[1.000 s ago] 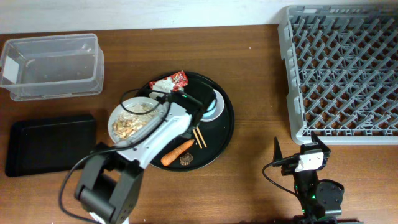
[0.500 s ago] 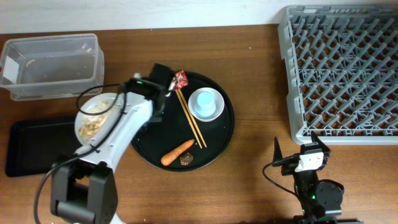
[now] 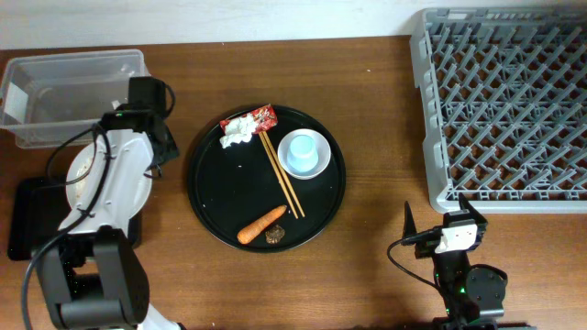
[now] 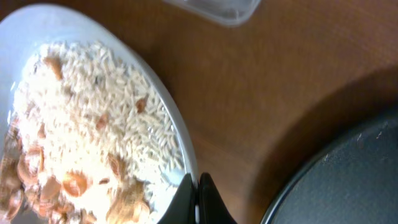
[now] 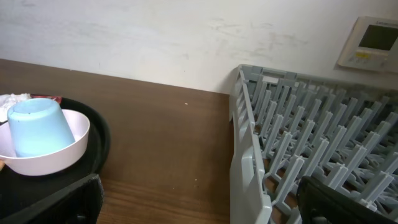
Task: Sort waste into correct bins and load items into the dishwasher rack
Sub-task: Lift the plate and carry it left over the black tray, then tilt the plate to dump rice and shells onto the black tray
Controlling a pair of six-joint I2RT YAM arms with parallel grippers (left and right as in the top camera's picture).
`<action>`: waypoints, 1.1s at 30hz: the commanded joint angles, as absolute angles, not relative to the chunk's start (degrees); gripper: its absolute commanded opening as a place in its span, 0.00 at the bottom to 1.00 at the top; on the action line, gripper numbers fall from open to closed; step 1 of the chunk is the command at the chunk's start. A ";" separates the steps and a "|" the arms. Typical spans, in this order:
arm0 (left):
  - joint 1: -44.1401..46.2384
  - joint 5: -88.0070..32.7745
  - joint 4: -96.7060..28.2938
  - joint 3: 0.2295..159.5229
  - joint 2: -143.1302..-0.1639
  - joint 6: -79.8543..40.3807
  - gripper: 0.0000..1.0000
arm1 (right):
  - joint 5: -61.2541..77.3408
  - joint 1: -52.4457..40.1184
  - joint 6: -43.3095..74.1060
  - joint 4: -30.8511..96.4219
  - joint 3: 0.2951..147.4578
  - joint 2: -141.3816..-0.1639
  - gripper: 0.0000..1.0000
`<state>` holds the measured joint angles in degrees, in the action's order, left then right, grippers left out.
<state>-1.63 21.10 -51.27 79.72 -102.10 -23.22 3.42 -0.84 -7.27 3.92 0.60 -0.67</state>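
My left gripper (image 4: 196, 200) is shut on the rim of the pale dish (image 4: 28, 22), which is heaped with rice-like scraps (image 4: 93, 118). From overhead the dish (image 3: 81, 170) hangs over the flat black tray (image 3: 32, 220), beside the clear box (image 3: 78, 92). The left gripper (image 3: 154, 147) grips its right rim. On the round black tray (image 3: 211, 197) lie chopsticks (image 3: 280, 174), a carrot (image 3: 261, 225), a brown lump (image 3: 275, 235), tissue (image 3: 238, 126), a red wrapper (image 3: 264, 115) and a blue cup (image 3: 301, 149). My right gripper (image 5: 199, 205) stands open and holds nothing.
The grey rack (image 3: 504, 101) fills the back right, and its near wall (image 5: 249, 168) stands just beyond the right gripper (image 3: 459, 220). The blue cup (image 5: 37, 127) sits upside down in a white bowl (image 5: 56, 162).
The left arm has carried the dish off the round tray leftward, to above the flat black tray. The chopsticks and cup show now. The right arm has not moved.
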 commanded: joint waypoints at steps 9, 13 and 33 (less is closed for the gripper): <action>-15.99 5.74 -43.44 80.88 -100.60 -19.42 0.00 | 2.92 -0.64 -7.05 4.32 0.32 -0.32 0.98; -21.50 -1.85 -43.13 80.84 -100.60 -19.42 0.00 | 2.92 -0.64 -7.05 4.32 0.32 -0.32 0.98; -37.50 -37.89 -39.99 80.84 -100.57 -17.69 0.00 | 2.92 -0.64 -7.05 4.32 0.32 -0.32 0.98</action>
<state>-36.32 -26.52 -41.10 79.75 -102.10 -19.07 3.42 -0.84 -7.27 3.92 0.60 -0.67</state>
